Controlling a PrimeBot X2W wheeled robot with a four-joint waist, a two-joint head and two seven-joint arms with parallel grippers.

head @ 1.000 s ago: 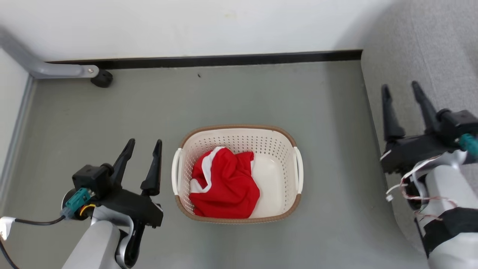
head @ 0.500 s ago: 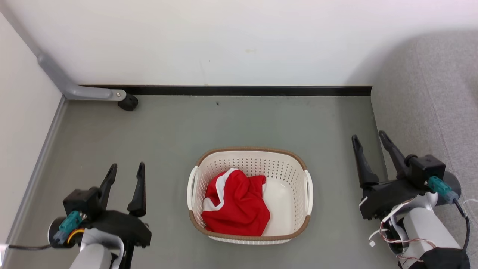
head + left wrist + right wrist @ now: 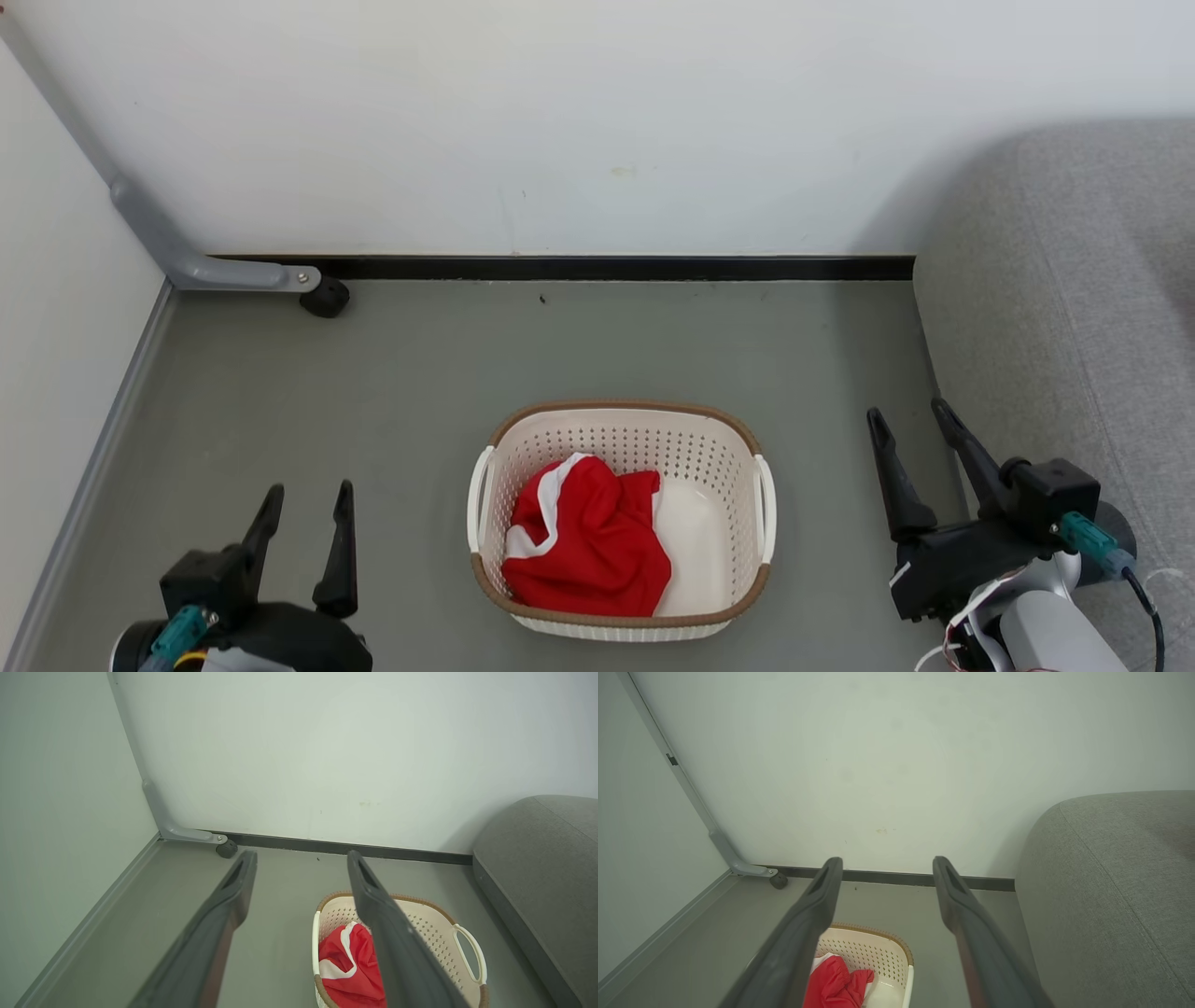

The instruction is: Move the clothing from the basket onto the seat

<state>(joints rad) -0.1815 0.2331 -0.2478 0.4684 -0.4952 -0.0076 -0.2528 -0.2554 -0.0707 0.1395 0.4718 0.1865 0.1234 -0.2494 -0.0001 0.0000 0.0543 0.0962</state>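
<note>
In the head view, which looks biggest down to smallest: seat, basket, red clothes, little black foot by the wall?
1. Grey seat
2. Basket
3. Red clothes, inside the basket
4. Black foot

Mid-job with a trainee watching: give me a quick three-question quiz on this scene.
1. True or false: the red clothing lies inside the basket.
2. By the robot's own sides, where is the grey seat from the basket? A left, B right, C under it.
3. Fill in: the left hand and the right hand are both ____ and hold nothing.
Key: 1 true; 2 B; 3 open.
</note>
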